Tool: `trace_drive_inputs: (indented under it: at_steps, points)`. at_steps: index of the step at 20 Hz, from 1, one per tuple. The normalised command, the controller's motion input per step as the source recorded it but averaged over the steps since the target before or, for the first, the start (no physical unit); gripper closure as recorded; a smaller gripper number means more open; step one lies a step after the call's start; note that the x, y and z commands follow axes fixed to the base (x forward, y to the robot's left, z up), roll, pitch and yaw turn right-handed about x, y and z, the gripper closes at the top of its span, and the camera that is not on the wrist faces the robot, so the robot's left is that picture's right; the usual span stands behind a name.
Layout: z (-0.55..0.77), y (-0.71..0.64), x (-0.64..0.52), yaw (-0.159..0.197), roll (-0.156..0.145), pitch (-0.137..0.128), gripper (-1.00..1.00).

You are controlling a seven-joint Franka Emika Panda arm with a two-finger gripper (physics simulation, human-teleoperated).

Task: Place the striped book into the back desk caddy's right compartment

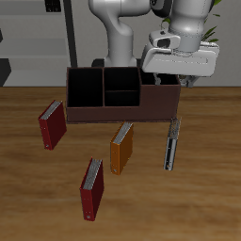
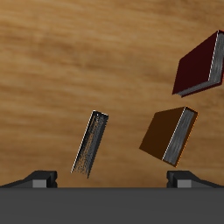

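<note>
The striped book (image 1: pixel 171 143) stands upright on the table in front of one end of the back desk caddy (image 1: pixel 113 111); it also shows in the wrist view (image 2: pixel 90 144). My gripper (image 1: pixel 179 79) hangs open and empty above that end of the caddy, well above the book and a little behind it. In the wrist view my gripper (image 2: pixel 112 179) has its two fingertips (image 2: pixel 39 178) far apart with nothing between them. The caddy's large end section nearest the book is partly hidden behind my gripper. The section at the other end (image 1: pixel 85 89) shows an open black interior.
An orange book (image 1: pixel 122 148) lies beside the striped book, also seen in the wrist view (image 2: pixel 166 136). One dark red book (image 1: pixel 52 124) lies near the caddy's far end, another (image 1: pixel 91 186) nearer the table's front edge. The robot's base stands behind the caddy.
</note>
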Motion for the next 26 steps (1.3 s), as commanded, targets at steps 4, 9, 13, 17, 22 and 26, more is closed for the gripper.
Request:
trace_drive_inputs:
  at_steps: [4, 9, 13, 17, 22, 26]
  points:
    - [-0.19, 0.1, 0.13, -0.017, 0.001, 0.007, -1.0]
    - [-0.32, 0.15, 0.1, -0.004, 0.008, 0.023, -1.0]
    - [-0.34, 0.05, 0.07, -0.022, -0.003, 0.016, -1.0]
    - [-0.25, 0.01, -0.05, -0.001, 0.006, -0.022, -1.0]
    - [-0.2, -0.04, -0.08, -0.034, -0.02, -0.016, -1.0]
    - [-0.44, 0.01, 0.04, -0.009, -0.005, 0.057, -1.0]
